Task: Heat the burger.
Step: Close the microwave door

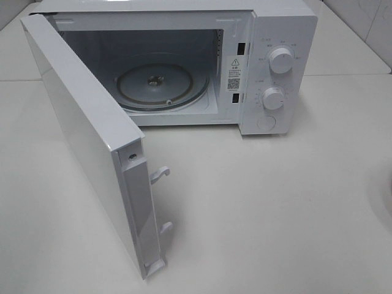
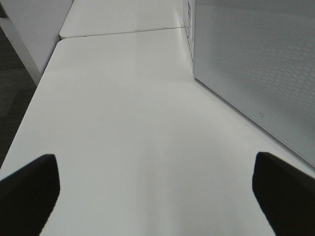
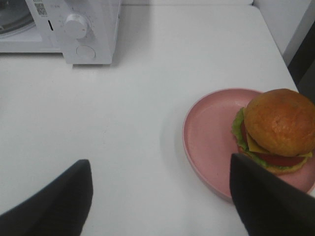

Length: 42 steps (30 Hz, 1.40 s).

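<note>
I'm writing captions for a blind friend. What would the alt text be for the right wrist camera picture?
A burger sits on a round pink plate on a white table, seen beyond the right-hand dark finger of the open right gripper. Farther off stands a white microwave with its knob panel showing.

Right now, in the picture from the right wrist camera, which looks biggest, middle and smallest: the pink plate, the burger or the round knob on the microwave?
1. The pink plate looks biggest, though part runs out of the picture.
2. The burger comes next, sitting on that plate.
3. The knob looks smallest, but it is farther from the camera, so its true size is unsure.
</note>
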{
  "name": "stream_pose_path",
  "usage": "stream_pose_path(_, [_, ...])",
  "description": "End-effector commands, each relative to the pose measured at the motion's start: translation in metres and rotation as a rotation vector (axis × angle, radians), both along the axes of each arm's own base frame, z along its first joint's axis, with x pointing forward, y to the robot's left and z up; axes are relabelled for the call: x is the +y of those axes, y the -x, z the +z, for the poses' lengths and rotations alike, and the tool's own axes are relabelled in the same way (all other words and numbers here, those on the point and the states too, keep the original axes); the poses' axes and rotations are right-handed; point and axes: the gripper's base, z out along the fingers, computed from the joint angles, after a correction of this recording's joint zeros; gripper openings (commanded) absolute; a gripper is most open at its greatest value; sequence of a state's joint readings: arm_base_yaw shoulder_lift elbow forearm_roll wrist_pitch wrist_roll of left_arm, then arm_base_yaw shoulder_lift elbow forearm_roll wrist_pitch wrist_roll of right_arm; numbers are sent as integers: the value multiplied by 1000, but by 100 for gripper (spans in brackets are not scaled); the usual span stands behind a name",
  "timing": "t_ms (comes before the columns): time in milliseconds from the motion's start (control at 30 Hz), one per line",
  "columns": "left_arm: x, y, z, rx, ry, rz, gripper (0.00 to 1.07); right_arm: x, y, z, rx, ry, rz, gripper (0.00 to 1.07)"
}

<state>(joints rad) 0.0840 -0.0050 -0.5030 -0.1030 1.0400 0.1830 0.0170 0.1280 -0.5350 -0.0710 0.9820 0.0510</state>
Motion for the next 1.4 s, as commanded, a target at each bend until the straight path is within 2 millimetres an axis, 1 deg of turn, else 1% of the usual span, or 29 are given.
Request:
stream_pose_path(33, [0,2,-1,-20,3,4,101,0,9,-6,-43,45,34,76])
stream_pose_path(67, [0,2,-1,-20,3,4,101,0,10,-10,-48,46,35,76])
stream_pose_path(200, [0,2,-1,-20,3,4,101,1,13,-11,-90,42,35,77])
stream_pose_path(267, [0,2,-1,-20,3,4,101,0,20,-11,-132,40,32,79])
stream_pose_path(367, [0,2,-1,-20,3,4,101,0,19,-11,-131,37,28,80])
stream_pose_path(433, [0,2,-1,-20,3,4,101,0,19,-11,-131,37,28,87])
stream_pose_path(467, [0,2,-1,-20,3,4,101,0,19,-11,-131,37,28,87])
stream_pose_path(533, [0,2,-1,-20,3,4,101,0,19,-11,-131,37,28,101])
stream_pose_path(800, [0,2,-1,-20,3,4,101,0,19,-11,-130,42,31,100])
stream_pose_path(933, [0,2,-1,-20,3,4,101,0,19,-11,-130,43,34,96])
stream_pose_path(967, [0,2,-1,-20,3,4,101,0,19,-11,-130,43,34,93])
stream_pose_path(1000, [0,2,-1,-20,3,4,101,0,19,-11,-130,43,34,93])
stream_pose_path(1067, [0,2,-1,-20,3,4,101,0,19,-11,-130,43,34,85])
stream_pose_path(1100, [0,2,-1,-20,3,4,101,0,19,-11,-130,43,34,85])
stream_pose_path(1133, [0,2,-1,-20,3,4,101,0,19,-11,-130,43,34,78])
stream_pose_path(1167, [0,2,-1,-20,3,4,101,0,19,-11,-130,43,34,78])
stream_pose_path(1200, [0,2,-1,-20,3,4,101,0,19,-11,-130,43,34,74])
stream_pose_path(1233, [0,2,-1,-20,3,4,101,0,19,-11,-130,43,34,67])
stream_pose_path(1267, [0,2,-1,-20,3,4,101,0,19,-11,-130,43,34,67])
stream_pose_path(1300, [0,2,-1,-20,3,4,101,0,19,-11,-130,43,34,64])
stream_pose_path(1333, [0,2,-1,-20,3,4,101,0,19,-11,-130,43,34,59])
stream_pose_path(1367, [0,2,-1,-20,3,4,101,0,19,-11,-130,43,34,59])
stream_pose_path(1400, [0,2,-1,-20,3,4,101,0,19,-11,-130,43,34,55])
